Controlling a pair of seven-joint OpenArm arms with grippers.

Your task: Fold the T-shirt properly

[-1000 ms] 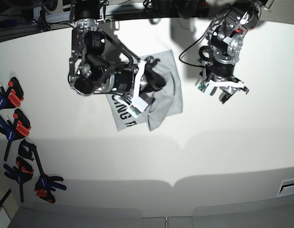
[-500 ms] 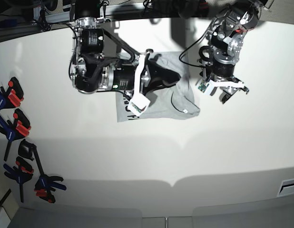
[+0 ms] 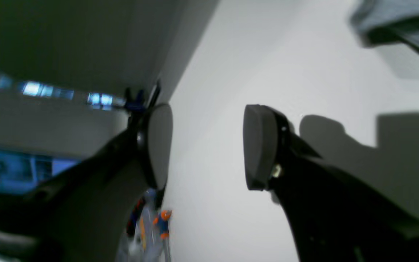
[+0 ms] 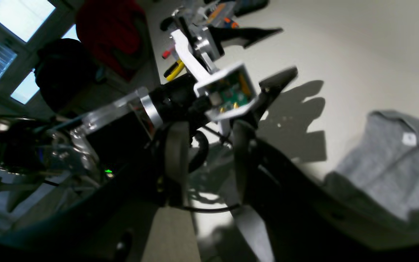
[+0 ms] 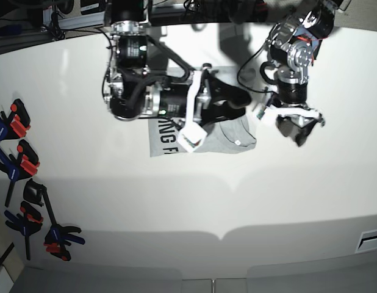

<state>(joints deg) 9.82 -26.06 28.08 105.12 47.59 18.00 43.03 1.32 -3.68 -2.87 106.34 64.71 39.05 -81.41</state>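
Note:
The grey T-shirt [image 5: 222, 135] lies bunched at the table's back middle, with black lettering [image 5: 164, 137] showing at its right end and a small white tag [image 5: 236, 143] at its left. My right gripper [image 5: 236, 101] hovers over the shirt's left part, and its jaws stand apart with nothing between them. In the right wrist view [image 4: 207, 163] the shirt [image 4: 387, 171] and its tag [image 4: 409, 138] lie off to the right. My left gripper [image 5: 296, 126] is open and empty just left of the shirt. In the left wrist view [image 3: 207, 145] only a shirt corner [image 3: 395, 16] shows.
Several black, orange and blue clamps [image 5: 21, 165] lie along the table's right edge. The table's front edge [image 5: 219, 235] runs below. Cables and arm bases [image 5: 194, 6] crowd the back edge.
My right arm has swung to the left over the shirt, and the shirt's top layer has spread out to the left. My left gripper has shifted slightly left and turned.

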